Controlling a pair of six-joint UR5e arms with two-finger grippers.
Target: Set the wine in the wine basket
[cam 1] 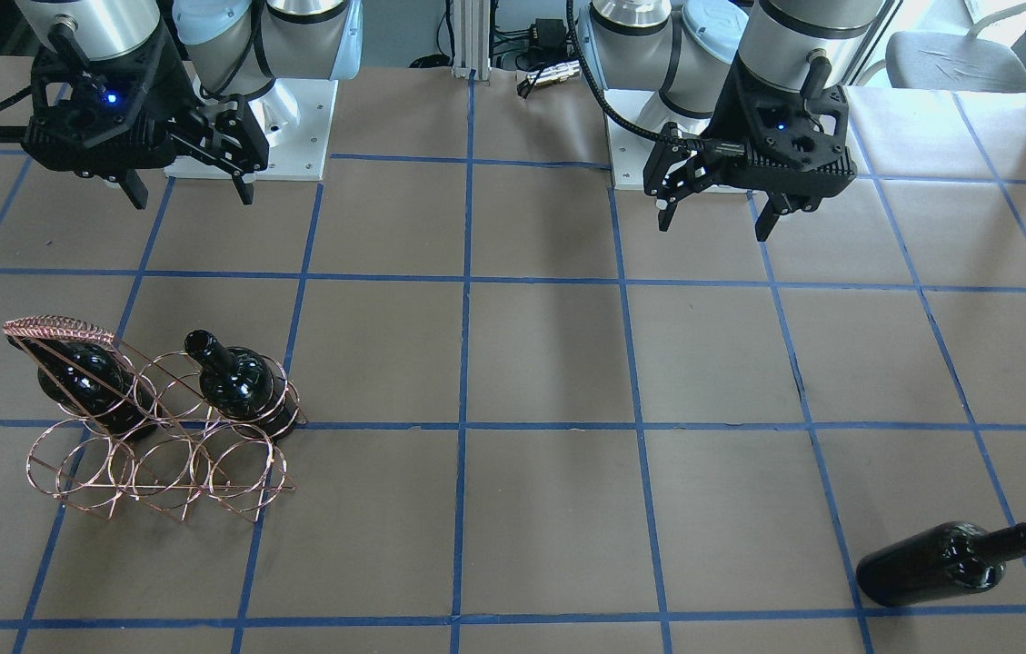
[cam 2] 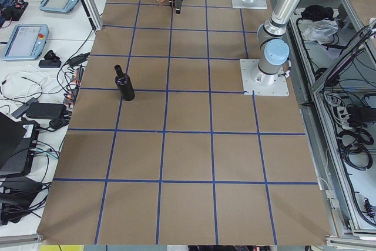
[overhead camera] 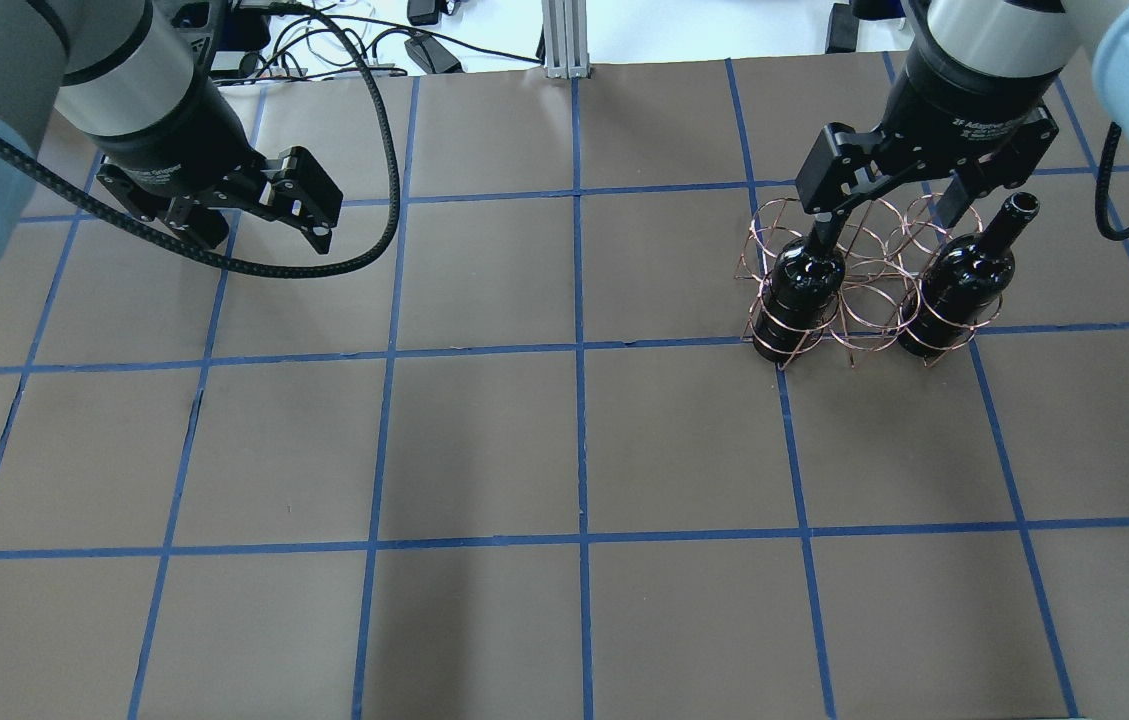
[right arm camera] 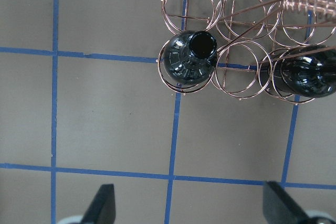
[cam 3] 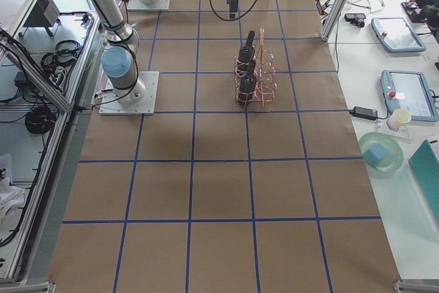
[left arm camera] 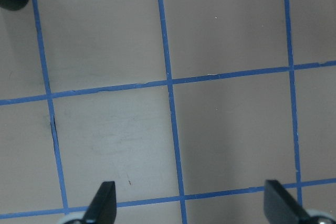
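Work across the counter (cam 1: 549,363), brown under a blue tape grid. Find the basket (cam 1: 163,472) on the robot's right half, roughly midway between the robot's edge and the operators' edge. Count two bottles (cam 1: 235,386) upright at both ends of its robot-side row, leaving the middle ring (right arm camera: 241,97) and the whole operator-side row free. Find the wine (cam 1: 940,568) well apart, on the left half near the operators' edge, touched by nothing and, going by the left side view, seemingly standing upright. Read both end effectors as empty, fingers spread apart: left end effector (cam 1: 714,225) hanging near the robot's edge, well away from the wine; right end effector (cam 1: 192,195) hanging high above the counter on the robot's side of the basket.

Treat the fetch as the step in hand, and probably give it to the left end effector as the nearer one. Reach out toward the operators' edge, drop beside the wine with fingers wide, and close around the upper body or shoulder rather than the slim neck (cam 1: 1012,540); expect glossy glass to slip under a weak squeeze. Lift straight, keep upright, then carry toward the right half, or pass to the right end effector in case of short reach; cannot tell from here. Lower gently through a free ring, clear of the handle (cam 1: 58,325) and the neighbouring necks; expect thin wire to shift or tip under a sideways knock.
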